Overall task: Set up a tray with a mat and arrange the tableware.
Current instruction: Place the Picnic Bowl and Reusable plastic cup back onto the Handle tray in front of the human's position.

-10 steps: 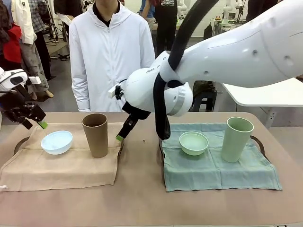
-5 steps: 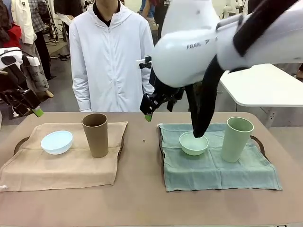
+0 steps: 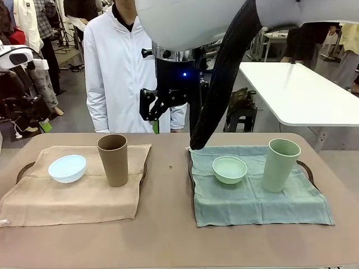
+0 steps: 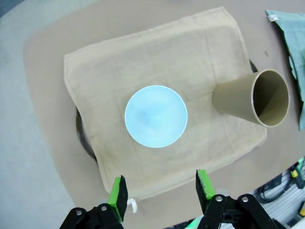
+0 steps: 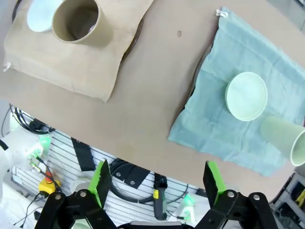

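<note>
Tan cloth mat [image 3: 73,193] covers the left tray [image 3: 22,168] and carries the pale blue bowl [image 3: 67,168] beside the upright tan-brown cup [image 3: 113,159]; the teal mat [image 3: 255,193] on the right tray [image 3: 305,168] carries the mint green bowl [image 3: 229,169] and pale green cup [image 3: 280,164], so both settings appear complete. Both grippers hang high above the tabletop [image 3: 168,224], the left gripper [image 4: 162,191] and right gripper [image 5: 157,183] each with jaws spread and holding nothing. A bare strip separates the mats, whose front edges lie well back from the near table edge.

Bright even overhead light; soft short shadows; wrist views wide-angle distorted; frames sharp.
</note>
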Motion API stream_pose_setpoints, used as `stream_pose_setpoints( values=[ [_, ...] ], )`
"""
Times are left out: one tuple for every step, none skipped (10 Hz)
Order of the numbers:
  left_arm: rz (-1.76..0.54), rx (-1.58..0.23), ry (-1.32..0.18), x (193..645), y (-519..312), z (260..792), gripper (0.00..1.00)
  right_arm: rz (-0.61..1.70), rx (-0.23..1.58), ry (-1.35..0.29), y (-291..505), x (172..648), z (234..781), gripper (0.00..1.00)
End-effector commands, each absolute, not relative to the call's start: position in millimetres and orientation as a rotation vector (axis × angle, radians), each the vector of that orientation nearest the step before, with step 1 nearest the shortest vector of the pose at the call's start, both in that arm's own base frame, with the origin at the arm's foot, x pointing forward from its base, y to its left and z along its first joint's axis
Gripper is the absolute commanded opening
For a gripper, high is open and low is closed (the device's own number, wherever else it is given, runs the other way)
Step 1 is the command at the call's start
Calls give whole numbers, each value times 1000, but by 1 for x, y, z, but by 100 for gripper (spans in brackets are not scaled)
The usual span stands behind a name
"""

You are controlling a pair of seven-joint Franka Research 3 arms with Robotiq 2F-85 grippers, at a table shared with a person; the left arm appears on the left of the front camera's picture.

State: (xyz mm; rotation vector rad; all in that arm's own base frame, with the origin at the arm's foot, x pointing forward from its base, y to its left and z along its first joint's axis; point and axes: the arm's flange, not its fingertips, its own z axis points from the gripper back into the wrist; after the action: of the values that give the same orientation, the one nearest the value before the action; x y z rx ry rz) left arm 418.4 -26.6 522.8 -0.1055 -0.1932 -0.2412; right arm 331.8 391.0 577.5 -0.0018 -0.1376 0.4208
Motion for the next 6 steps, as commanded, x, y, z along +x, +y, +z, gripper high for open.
stream_pose_setpoints(
  values=[
    [-303,-119,-219,420,-22,515,76,445,-4,-154,382,334,565,100],
    [-303,-119,-219,420,-22,515,76,445,-4,-154,382,334,565,100],
    [-303,-119,-219,420,-22,515,76,445,-4,-154,382,334,565,100],
    [-303,-119,-219,420,-22,515,76,445,-4,-154,382,334,565,100],
    [-303,-119,-219,420,-22,515,76,445,-4,-154,382,334,565,100],
    [-303,-119,-219,420,-22,515,76,445,-4,-154,382,334,565,100]
  ],
)
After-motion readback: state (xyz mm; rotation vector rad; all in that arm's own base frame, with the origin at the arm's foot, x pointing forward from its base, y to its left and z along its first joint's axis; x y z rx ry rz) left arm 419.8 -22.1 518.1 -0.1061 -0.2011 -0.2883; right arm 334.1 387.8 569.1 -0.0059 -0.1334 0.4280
